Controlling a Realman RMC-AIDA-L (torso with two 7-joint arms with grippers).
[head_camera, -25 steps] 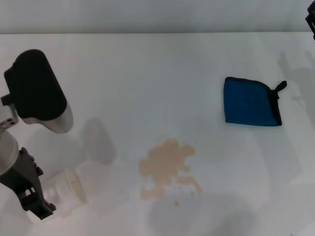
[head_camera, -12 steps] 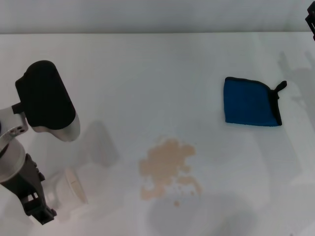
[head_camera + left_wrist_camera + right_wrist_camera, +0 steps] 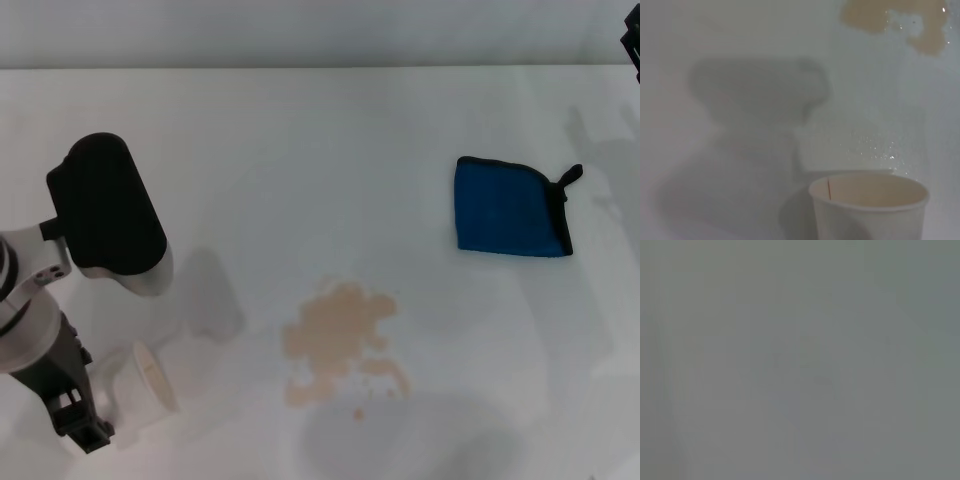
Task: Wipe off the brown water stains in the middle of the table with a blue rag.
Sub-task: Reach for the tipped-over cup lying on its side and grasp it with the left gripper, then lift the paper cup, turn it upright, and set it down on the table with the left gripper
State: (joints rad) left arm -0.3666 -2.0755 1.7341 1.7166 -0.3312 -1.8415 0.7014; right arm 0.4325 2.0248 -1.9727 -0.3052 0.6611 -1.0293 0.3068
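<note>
Cup of white paper [image 3: 140, 385], lying near the near-left corner of the large plain white tabletop [image 3: 330, 150], mouth turned toward the middle; empty as far as the left wrist view shows. Left gripper [image 3: 85, 425], black, at the cup's base end; whether its fingers clasp the cup or stand apart cannot be told.

Patch of light tan, blotchy liquid stains [image 3: 340, 340], toward the near edge at about mid-width, well apart from the cup, with small separate droplets on its near side. Untouched; wiping not yet begun.

Rag, small square bright-blue cloth with black edging [image 3: 510, 210], lying flat toward the right edge, farther back than the stains and well apart from them. Short black corner loop at its far-right corner. Judged light, soft and limp: it will fold and drape when lifted, and should slide easily on the smooth surface. Best taken by pinching a bunched edge or the middle of the cloth; the loop is probably too slight for a sure hold.

Right gripper: only a dark sliver of the arm at the far-right corner; fingers open.
</note>
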